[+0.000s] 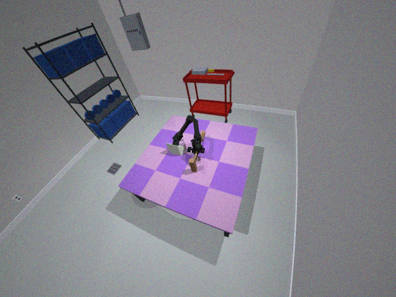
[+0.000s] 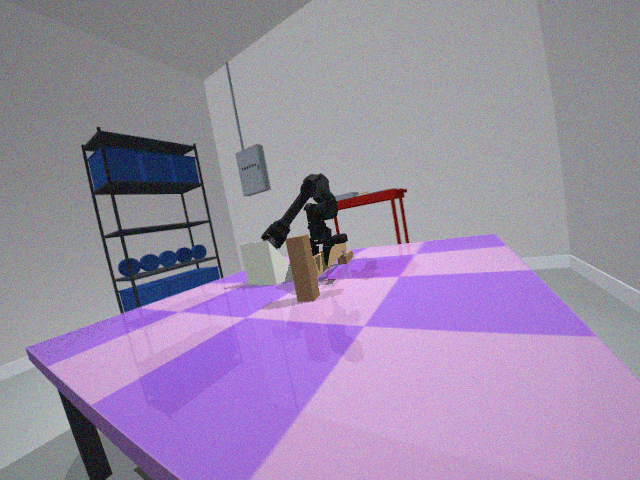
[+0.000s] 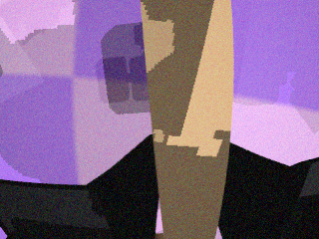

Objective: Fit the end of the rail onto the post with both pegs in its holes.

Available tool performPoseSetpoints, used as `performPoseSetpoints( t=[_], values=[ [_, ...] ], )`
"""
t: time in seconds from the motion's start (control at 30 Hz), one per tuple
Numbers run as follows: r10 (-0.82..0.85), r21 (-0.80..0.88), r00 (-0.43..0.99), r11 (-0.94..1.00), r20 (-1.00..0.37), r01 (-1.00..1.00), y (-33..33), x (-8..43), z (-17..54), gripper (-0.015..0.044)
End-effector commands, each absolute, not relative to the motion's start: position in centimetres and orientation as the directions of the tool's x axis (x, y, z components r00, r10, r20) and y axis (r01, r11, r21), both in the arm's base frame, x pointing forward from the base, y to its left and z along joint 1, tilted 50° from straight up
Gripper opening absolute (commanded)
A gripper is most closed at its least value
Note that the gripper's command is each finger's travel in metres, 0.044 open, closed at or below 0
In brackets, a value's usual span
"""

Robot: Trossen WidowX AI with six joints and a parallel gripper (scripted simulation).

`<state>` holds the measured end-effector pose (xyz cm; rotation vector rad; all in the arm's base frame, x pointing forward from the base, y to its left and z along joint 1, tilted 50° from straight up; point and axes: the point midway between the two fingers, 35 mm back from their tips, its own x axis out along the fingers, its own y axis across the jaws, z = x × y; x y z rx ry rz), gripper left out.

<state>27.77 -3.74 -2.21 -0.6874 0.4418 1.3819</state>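
Pegs (image 2: 315, 258) too small to make out

Table (image 1: 223, 198) (image 2: 491, 392) showing purple & pink checks, w/ dark legs (image 1: 139, 198) (image 2: 85, 434) standing under near edge. Glossy top reflecting things in ext. view. Short wooden post (image 1: 192, 165) (image 2: 302, 268) standing upright on it. Pale wedge-like block (image 1: 175, 149) (image 2: 260, 263) sitting nr post, apart from it. Low wooden block (image 2: 345, 257) resting farther back; contact pts too small to tell.

A red metal cart (image 1: 206, 79) (image 2: 372, 199) stands beyond my pink-purple checkered worktop's (image 1: 230, 172) (image 2: 491, 382) (image 3: 279, 50) far edge; a brown wooden post (image 1: 192, 165) (image 2: 302, 268) stands inward.
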Motion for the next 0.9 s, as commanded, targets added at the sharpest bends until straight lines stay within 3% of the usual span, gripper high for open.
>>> performPoseSetpoints(
  t=[0.0, 0.87],
  values=[
    [0.74, -0.19, 0.165, 0.052, -0.652, -0.98, -3.83, 27.96, -2.08, 0.0],
    [0.74, -0.19, 0.165, 0.052, -0.652, -0.98, -3.56, 27.76, -2.36, 0.0]
  ],
)
